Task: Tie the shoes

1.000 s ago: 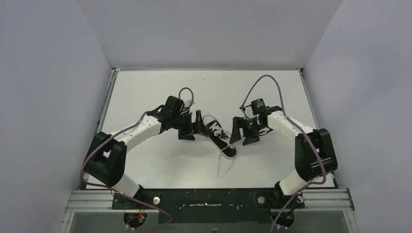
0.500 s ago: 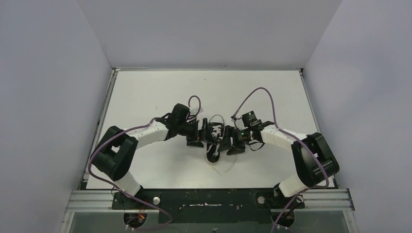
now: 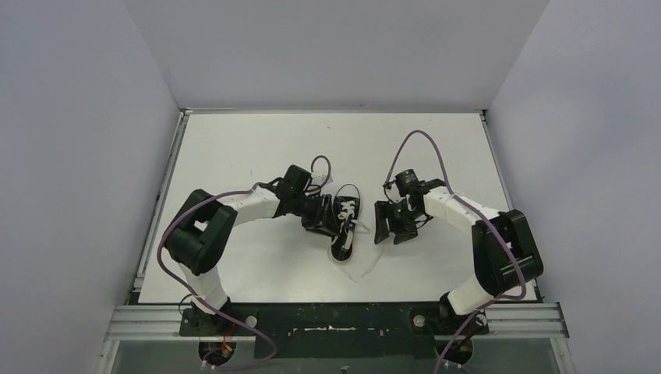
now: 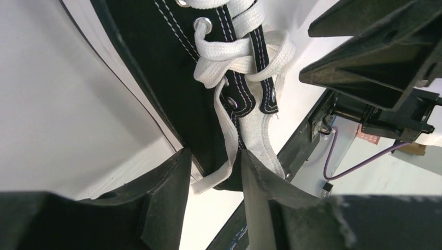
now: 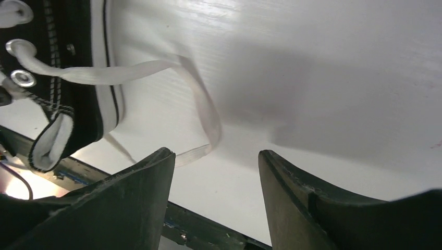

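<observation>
1. Black canvas sneaker (image 3: 345,222) with a white sole lies flat near the middle of the white table (image 3: 257,148). Its length runs roughly from the far side toward the arm bases.
2. On the sneaker, the white laces (image 4: 245,52) cross through the eyelets and make a loose wrap over the tongue.
3. Off the sneaker's right side, one loose lace end (image 5: 206,112) trails out and curves in a loop on the table.
4. Against the sneaker's left side sits the left gripper (image 4: 215,156), low down. Its jaws stand a narrow gap apart, with a lace strand and the shoe's edge in that gap. The strand looks slack, not pinched.
5. Just off the sneaker's right side, not touching it, is the right gripper (image 5: 215,156). Its jaws are spread wide and hold nothing. The lace loop lies on the table beyond its tips.
</observation>
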Controlling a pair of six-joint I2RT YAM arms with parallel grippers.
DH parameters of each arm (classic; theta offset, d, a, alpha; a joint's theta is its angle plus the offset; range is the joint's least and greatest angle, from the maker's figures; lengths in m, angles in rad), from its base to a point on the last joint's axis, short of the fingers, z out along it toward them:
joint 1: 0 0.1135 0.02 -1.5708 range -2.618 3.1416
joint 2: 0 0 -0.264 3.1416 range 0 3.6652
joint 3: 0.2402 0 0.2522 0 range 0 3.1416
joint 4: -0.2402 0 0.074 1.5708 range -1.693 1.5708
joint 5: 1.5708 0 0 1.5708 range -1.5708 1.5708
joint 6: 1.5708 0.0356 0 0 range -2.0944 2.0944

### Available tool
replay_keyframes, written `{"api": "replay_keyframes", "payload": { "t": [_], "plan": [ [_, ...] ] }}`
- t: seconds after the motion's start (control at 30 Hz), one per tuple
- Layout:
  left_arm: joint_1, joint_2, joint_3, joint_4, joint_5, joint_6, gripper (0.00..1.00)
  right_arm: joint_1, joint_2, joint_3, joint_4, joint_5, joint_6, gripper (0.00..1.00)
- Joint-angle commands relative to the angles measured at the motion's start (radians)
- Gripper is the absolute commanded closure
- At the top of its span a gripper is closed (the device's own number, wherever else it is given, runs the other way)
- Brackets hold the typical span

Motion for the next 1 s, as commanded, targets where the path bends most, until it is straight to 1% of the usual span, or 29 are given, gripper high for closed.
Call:
{"api": "replay_keyframes", "payload": {
  "t": [0.0, 0.2, 0.33, 0.43, 0.6, 0.67, 0.73, 0.8, 0.83, 0.87, 0.9, 0.97],
  "plan": [
    [-0.006, 0.013, 0.08, -0.021, 0.034, 0.054, 0.65, 0.027, 0.035, 0.058, -0.015, 0.086, -0.041, 0.4],
    [-0.007, 0.047, 0.104, -0.021, 0.059, 0.054, 0.77, 0.075, 0.057, 0.059, 0.049, 0.105, -0.011, 0.42],
    [-0.012, 0.037, 0.101, -0.03, 0.074, 0.065, 0.78, 0.101, 0.059, 0.048, 0.049, 0.144, 0.012, 0.45],
    [-0.019, 0.034, 0.101, -0.04, 0.069, 0.075, 0.77, 0.126, 0.041, 0.028, 0.049, 0.175, 0.035, 0.45],
    [-0.019, 0.054, 0.115, -0.061, 0.065, 0.077, 0.77, 0.143, 0.024, -0.014, 0.063, 0.196, 0.071, 0.54],
    [-0.02, 0.054, 0.112, -0.06, 0.06, 0.076, 0.79, 0.156, 0.019, -0.036, 0.079, 0.204, 0.086, 0.57],
    [-0.019, 0.059, 0.116, -0.065, 0.054, 0.078, 0.83, 0.166, 0.019, -0.052, 0.096, 0.211, 0.098, 0.59],
    [-0.019, 0.066, 0.125, -0.075, 0.048, 0.08, 0.91, 0.17, 0.021, -0.058, 0.101, 0.221, 0.107, 0.66],
    [-0.019, 0.069, 0.13, -0.081, 0.043, 0.081, 0.94, 0.172, 0.019, -0.059, 0.101, 0.226, 0.113, 0.71],
    [-0.019, 0.069, 0.132, -0.087, 0.037, 0.081, 0.96, 0.172, 0.014, -0.058, 0.096, 0.227, 0.118, 0.79],
    [-0.019, 0.064, 0.133, -0.091, 0.032, 0.08, 1.0, 0.172, 0.006, -0.052, 0.084, 0.228, 0.123, 0.84],
    [-0.018, 0.048, 0.127, -0.09, 0.023, 0.079, 1.0, 0.172, -0.022, -0.036, 0.062, 0.211, 0.128, 0.93]
  ]
}}
